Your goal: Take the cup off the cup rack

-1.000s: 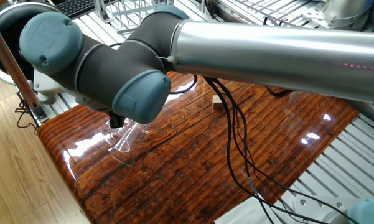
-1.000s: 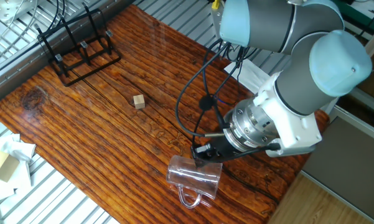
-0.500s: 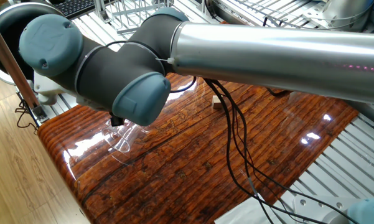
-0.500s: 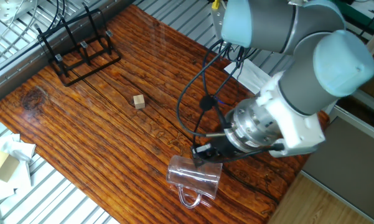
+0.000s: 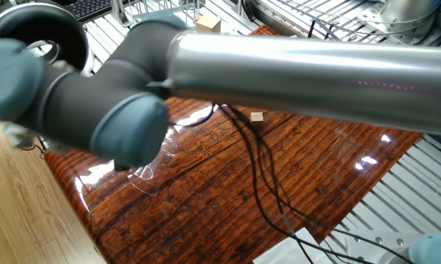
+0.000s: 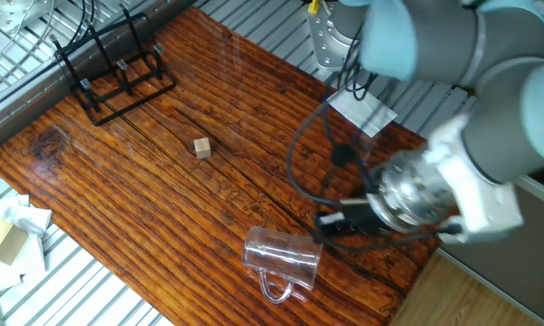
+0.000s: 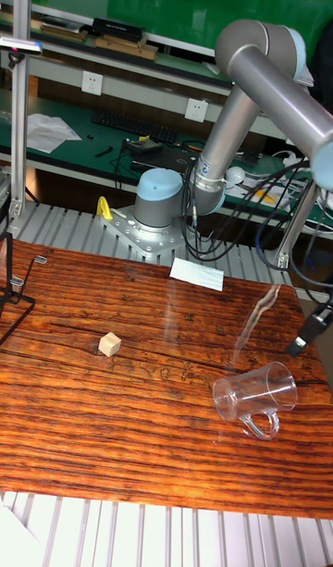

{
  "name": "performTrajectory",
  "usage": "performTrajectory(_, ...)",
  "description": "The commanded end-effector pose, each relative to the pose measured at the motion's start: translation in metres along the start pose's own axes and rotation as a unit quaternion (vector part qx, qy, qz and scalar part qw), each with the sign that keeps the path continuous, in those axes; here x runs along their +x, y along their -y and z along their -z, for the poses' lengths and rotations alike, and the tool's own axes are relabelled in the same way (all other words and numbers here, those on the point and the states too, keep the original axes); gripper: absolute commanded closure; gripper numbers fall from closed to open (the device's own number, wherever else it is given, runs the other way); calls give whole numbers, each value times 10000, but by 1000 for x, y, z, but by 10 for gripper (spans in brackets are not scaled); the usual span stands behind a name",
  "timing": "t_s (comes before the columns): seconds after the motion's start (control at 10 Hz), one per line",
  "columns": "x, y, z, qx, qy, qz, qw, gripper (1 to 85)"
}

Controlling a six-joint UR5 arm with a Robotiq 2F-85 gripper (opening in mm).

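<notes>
Lying on its side on the wooden table (image 6: 163, 172), the cup (image 6: 281, 256) has its handle pointing toward the near edge in the other fixed view, clear of my gripper (image 6: 330, 224), which hangs just beside it and apart from the glass. Gripper is motion-blurred there and I can't tell how far the jaws stand apart; in the tall fixed view only a dark fingertip (image 7: 298, 345) shows at the right edge, rest cut off. Cup rack (image 6: 109, 68) stands at the far corner, well apart from the cup, prongs bare; in the tall view just a sliver shows at the left border. Small wooden cube (image 6: 202, 148) sits between rack and cup. In one fixed view my arm (image 5: 279, 81) blocks part of the table; only a bit of glass (image 5: 150, 170) shows under the wrist.
</notes>
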State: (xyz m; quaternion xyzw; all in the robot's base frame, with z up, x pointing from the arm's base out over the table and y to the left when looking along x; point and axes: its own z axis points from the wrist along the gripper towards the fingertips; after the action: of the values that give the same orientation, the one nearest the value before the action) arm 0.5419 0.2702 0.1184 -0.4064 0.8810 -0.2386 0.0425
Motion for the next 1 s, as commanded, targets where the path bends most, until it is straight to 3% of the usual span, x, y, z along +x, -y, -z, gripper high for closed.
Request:
performTrajectory(0.0, -16, -16, -4, 62, -35, -177, 9998, 590)
performTrajectory(0.2, -18, -9, -12, 226, -48, -139, 9996, 590)
performTrajectory(0.9, -25, -2, -33, 392, 44, -65, 9992, 590)
